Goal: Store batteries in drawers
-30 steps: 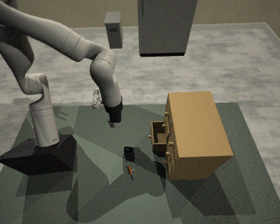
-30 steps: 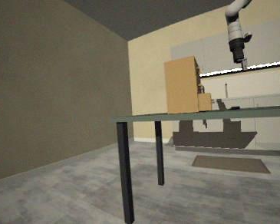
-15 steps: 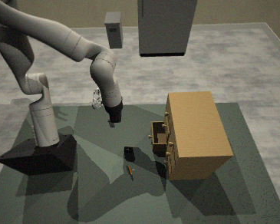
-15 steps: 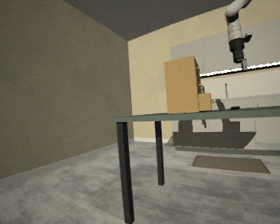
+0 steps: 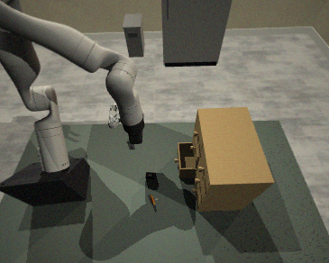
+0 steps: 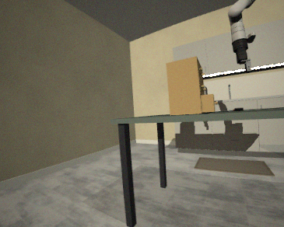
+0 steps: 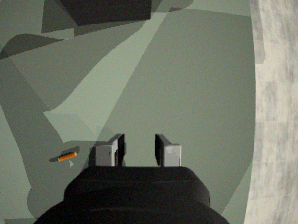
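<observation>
One orange battery with a dark end [image 5: 152, 200] [image 7: 67, 156] lies on the table; its size cannot be told. No second battery can be made out. The chest [image 5: 234, 149] [image 6: 183, 87] stands upright, its fronts facing the arm. Its bottom-row left drawer [image 5: 187, 173] [image 6: 208, 103] is pulled part-way out; its inside is largely dark, so its contents cannot be told. The middle-row left drawer cannot be told apart clearly. My gripper [image 5: 132, 146] [image 6: 247, 66] [image 7: 139, 144] is open and empty, high above the table, to the arm's side of the open drawer and away from the battery.
A small black object [image 5: 151, 180] lies on the table between the battery and the gripper's side. The arm's dark base [image 5: 48, 185] [image 7: 112, 10] stands at the opposite end of the table from the chest. Several knobs stick out of the chest's front.
</observation>
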`<state>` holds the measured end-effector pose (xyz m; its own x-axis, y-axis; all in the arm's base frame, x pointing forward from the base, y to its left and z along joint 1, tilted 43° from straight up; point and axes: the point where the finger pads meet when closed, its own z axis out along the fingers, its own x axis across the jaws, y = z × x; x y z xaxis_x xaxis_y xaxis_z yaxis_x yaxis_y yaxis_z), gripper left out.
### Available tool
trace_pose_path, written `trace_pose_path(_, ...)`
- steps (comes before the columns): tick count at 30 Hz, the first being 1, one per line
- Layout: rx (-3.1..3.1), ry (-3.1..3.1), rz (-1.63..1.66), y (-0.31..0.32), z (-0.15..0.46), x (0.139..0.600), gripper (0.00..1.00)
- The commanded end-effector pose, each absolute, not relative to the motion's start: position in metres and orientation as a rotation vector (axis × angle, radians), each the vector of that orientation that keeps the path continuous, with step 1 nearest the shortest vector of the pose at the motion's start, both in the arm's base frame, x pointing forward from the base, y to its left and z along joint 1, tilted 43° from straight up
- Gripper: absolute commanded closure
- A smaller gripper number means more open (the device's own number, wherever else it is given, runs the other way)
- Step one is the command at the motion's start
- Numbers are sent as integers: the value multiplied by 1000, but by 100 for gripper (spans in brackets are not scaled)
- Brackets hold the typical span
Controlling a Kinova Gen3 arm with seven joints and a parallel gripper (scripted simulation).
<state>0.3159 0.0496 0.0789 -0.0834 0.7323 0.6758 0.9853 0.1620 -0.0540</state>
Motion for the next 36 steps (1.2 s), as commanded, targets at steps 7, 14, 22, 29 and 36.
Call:
trace_pose_path(7, -1657, -1834, -567, 50, 75, 320, 33)
trace_pose_path(14, -1832, -1579, -497, 50, 43, 341, 33)
trace_pose_path(22, -2107, -1082, -293, 46, -37, 369, 33)
trace_pose_path(29, -2235, -801, -147, 39, -92, 375, 33)
trace_pose_path(36, -2321, -592, -29, 32, -138, 374, 33)
